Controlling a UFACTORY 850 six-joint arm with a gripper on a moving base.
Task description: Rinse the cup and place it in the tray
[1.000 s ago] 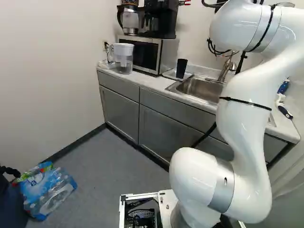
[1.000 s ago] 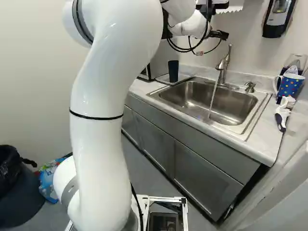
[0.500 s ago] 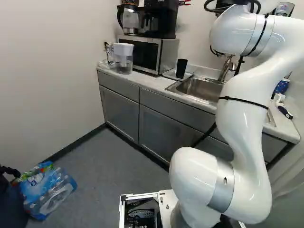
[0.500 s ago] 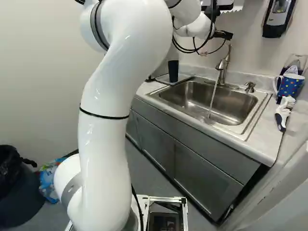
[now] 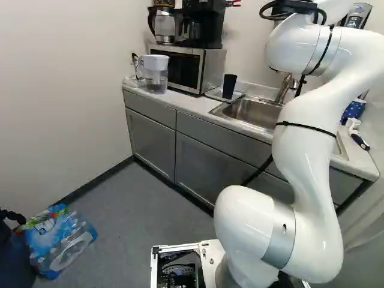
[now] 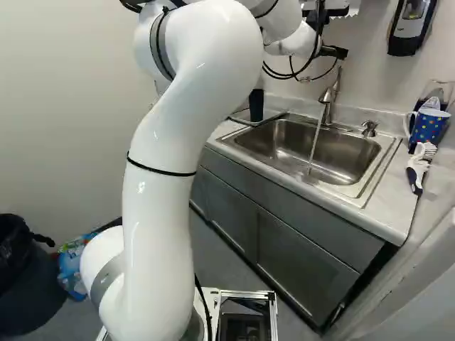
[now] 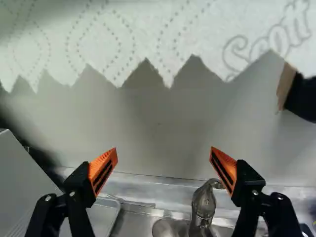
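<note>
Near the upper middle of the right base view, the black hand [image 7: 164,155] is above the back of the sink [image 6: 355,192]. The wrist view shows it released, orange pads [image 7: 103,170] wide apart with nothing between them. A metal faucet [image 7: 203,202] lies ahead, nearer one finger than the other and off the centre of the gap; the tray is over towards the opposite finger.

In the right base view, water [image 6: 315,142] runs from the spout, left of that view's centre-right mug [image 6: 429,126], which is blue with spots.

The dark cup [image 5: 228,86] stands upright, its long axis vertical, on the tray [image 5: 212,94] at the upper middle of the left base view. In the right base view it is lower and further left than the hand. The counter [image 6: 394,206] carries both.

The cup appears to be placed already, so shutting off the water seems likely next; that would call for centring the faucet between the fingers. A sideways miss could knock it.
</note>
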